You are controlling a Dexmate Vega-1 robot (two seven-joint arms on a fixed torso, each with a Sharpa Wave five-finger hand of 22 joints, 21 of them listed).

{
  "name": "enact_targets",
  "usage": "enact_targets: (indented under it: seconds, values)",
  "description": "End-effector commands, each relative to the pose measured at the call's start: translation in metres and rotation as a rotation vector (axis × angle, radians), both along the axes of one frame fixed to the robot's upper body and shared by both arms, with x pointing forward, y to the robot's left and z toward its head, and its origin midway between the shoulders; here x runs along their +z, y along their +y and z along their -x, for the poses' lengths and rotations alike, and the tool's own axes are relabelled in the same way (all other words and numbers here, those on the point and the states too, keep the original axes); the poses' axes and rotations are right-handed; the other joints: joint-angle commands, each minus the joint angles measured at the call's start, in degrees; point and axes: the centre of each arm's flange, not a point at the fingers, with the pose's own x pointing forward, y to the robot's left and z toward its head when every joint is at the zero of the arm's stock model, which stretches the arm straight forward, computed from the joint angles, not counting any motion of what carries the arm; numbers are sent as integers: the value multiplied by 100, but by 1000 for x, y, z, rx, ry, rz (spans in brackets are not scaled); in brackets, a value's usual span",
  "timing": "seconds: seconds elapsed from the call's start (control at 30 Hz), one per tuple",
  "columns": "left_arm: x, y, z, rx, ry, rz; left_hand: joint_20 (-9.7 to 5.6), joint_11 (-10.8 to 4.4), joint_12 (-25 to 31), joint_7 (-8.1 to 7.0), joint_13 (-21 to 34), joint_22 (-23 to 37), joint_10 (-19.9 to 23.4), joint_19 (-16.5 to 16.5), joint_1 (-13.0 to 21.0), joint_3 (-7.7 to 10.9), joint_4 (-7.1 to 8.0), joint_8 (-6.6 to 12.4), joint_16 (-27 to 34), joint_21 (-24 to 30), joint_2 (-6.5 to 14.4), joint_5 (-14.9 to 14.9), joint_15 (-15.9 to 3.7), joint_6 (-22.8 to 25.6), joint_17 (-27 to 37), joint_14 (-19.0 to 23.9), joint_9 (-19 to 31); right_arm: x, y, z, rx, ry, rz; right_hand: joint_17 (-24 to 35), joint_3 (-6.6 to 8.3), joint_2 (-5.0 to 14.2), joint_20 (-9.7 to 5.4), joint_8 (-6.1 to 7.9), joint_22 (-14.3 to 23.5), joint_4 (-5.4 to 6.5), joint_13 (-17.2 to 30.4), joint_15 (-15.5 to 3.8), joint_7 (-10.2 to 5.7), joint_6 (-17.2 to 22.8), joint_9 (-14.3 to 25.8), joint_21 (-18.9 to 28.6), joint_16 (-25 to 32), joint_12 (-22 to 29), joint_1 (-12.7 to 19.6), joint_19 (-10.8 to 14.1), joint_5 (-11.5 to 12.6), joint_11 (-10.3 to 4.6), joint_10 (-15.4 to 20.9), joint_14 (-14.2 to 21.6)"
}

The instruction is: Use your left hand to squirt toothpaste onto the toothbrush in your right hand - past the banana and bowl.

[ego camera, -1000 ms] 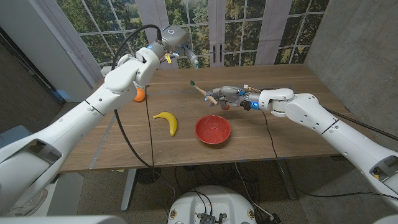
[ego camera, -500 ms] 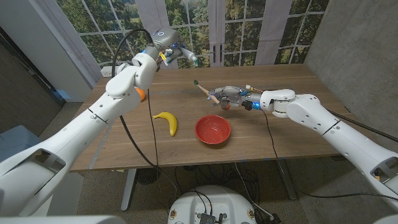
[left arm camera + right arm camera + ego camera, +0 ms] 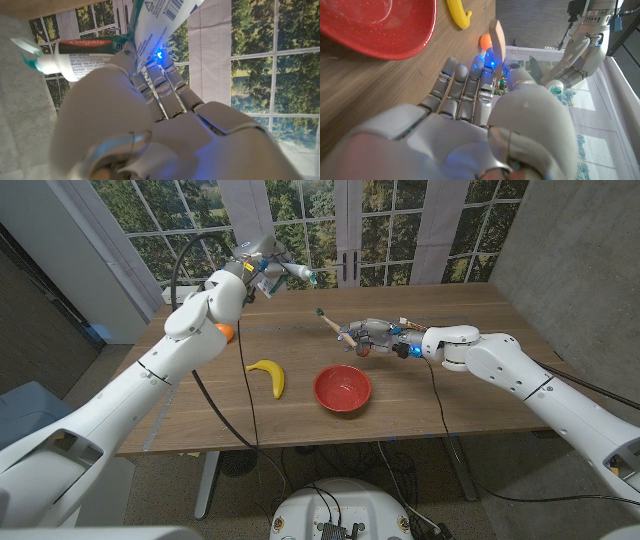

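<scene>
A banana point(image 3: 268, 376) and red bowl point(image 3: 342, 389) lie nearest on the desk point(image 3: 470, 395); beyond them the right hand point(image 3: 366, 336) grips a toothbrush point(image 3: 329, 321) above the wood; farthest, the raised left hand point(image 3: 258, 266) clamps the toothpaste tube point(image 3: 297, 273), nozzle toward the right.

The brown wooden worktop point(image 3: 460, 395) has a matt, planked surface with visible grain. On it, the round red plastic bowl point(image 3: 342, 389) looks glossy and catches light on its inner wall. The curved yellow banana point(image 3: 268, 376) has a smooth, dull skin, and the small orange ball point(image 3: 225, 332) looks smooth. The white-and-red toothpaste tube point(image 3: 85, 55) is soft, shiny plastic, with a translucent teal-tinted cap. The pale wooden-handled toothbrush point(image 3: 333, 326) looks matt. Both arms wear smooth, glossy white plastic shells; the grey fingers point(image 3: 465, 90) have a satin, metal-like sheen.
</scene>
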Motion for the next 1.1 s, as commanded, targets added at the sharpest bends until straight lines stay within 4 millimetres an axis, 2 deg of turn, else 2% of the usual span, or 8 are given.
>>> enact_targets:
  seconds: [0.03,0.33,0.8,1.1]
  values:
    - [-18,19,-3,-87,141,195,-533,-44,-42,63,-23,-13,-8,-29,-98,-46,12,-76,-56,76,1,17,-559,-74,-26,35,-11,-1,-7,5,-22,2,-5,8,24,107,1,1,15,8,28,-490,-18,48,18,52,37,40,57,41,34,16,-13,-20]
    - [-21,26,-5,-150,207,274,-505,-32,-140,114,-90,-69,-141,-45,-235,-86,22,-174,-132,109,-15,8,-557,-151,-76,24,-50,-3,-9,7,-29,1,-18,20,29,103,-6,-8,14,6,16,-487,-15,43,27,57,44,40,60,48,40,17,-5,-13]
    - [-30,38,-11,-261,320,423,-410,-35,-446,224,-309,-160,-555,-138,-606,-114,33,-498,-387,138,-106,-25,-534,-449,-183,-126,-185,-5,-14,10,-48,2,-30,0,22,104,-4,-21,14,4,24,-485,-5,68,21,61,50,52,66,47,41,13,-7,-23]
    - [-42,45,-11,-315,375,518,-378,-40,-522,277,-378,-174,-658,-164,-715,-106,25,-575,-485,134,-161,-36,-524,-500,-234,-183,-226,-4,-16,11,-57,3,-25,-4,20,104,-4,-22,13,6,14,-484,-13,71,36,64,52,54,66,46,43,16,0,-28]
